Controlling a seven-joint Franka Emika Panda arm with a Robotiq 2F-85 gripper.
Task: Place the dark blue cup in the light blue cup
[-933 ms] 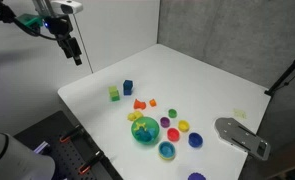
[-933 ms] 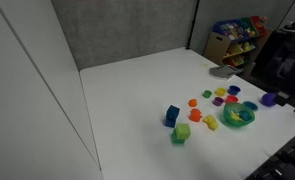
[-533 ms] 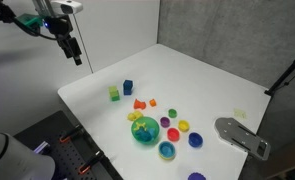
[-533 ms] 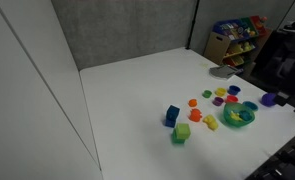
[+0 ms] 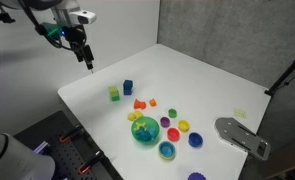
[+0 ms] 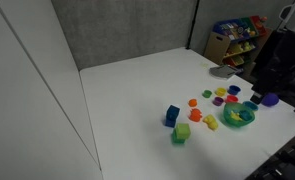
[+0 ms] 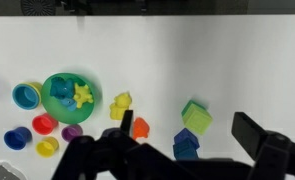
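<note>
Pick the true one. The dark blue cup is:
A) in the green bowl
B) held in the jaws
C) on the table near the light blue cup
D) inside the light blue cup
C: the dark blue cup stands on the table, apart from the light blue cup.

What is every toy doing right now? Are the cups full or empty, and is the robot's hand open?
Small dark blue plastic cup: open side up on the white table, nothing seen in it.
Small light blue plastic cup: open side up, dark blue cup not in it.
Round green bowl: upright, small toys inside.
Robot's gripper: open, holding nothing, up in the air.
</note>
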